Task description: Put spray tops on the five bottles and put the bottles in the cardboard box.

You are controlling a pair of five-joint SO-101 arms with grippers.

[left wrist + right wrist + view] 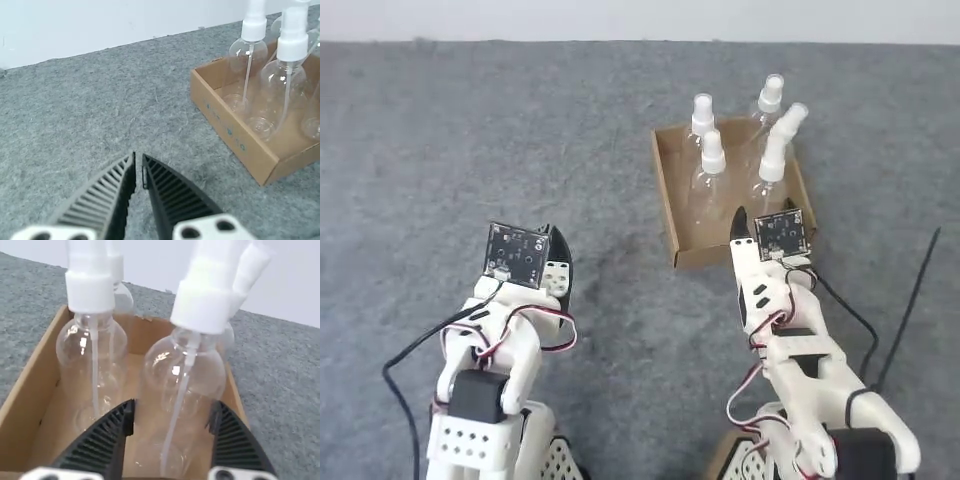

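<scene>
bottles (708, 190), five in all, stand in the cardboard box (663, 195) at about 2 o'clock from the middle of the table (470, 130), and each one carries a white spray top (713, 150).

working outward from my end: the left gripper (560, 265) sits nearest, at about 8 o'clock from the table's middle and well apart from the box. in its wrist view the left gripper (139, 157) has its jaws drawn almost together, with only a thin slit between the ribbed black fingers and nothing held. it hangs over bare grey carpet, with the box (230, 132) off at 2 o'clock.

the right gripper (750, 230) is just at the near wall of the box, at 3 o'clock from the middle. its jaws are part open, one on each side of the front bottle (180, 405). i cannot tell whether either pad touches the clear plastic, and it has no hold on it. a black cable (910, 300) runs along the table at that arm's 3 o'clock side.

farther in, a second front bottle (92, 360) stands upright at 9 o'clock of the first, close to the box's side wall (30, 390). three more bottles stand behind these two along the far wall of the box. beyond the carpet's far edge is a plain white wall (75, 25).
</scene>
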